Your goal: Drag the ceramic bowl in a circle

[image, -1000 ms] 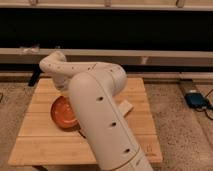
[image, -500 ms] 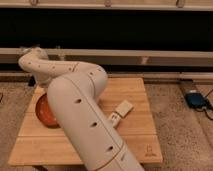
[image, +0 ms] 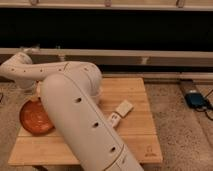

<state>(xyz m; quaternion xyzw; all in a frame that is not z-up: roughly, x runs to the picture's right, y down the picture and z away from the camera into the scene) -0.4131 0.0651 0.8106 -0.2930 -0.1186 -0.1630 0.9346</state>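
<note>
Speckled grey flooring (image: 175,130) surrounds a light wooden tabletop (image: 135,95), and behind it a pale ledge (image: 150,54) runs under a dark wall. Above the table's left edge, in the lower left of the frame, hangs the wide, shallow, glossy orange-red ceramic bowl (image: 34,119), partly covered on its right by the robot's thick white arm (image: 75,115). The arm rises from the bottom centre and bends back to the left. Its gripper (image: 33,93) is at the bowl's upper rim, mostly hidden by the arm, so its grip cannot be told. Two small white rectangular blocks (image: 124,108) lie mid-table. A blue device (image: 196,99) rests on the floor at right.
</note>
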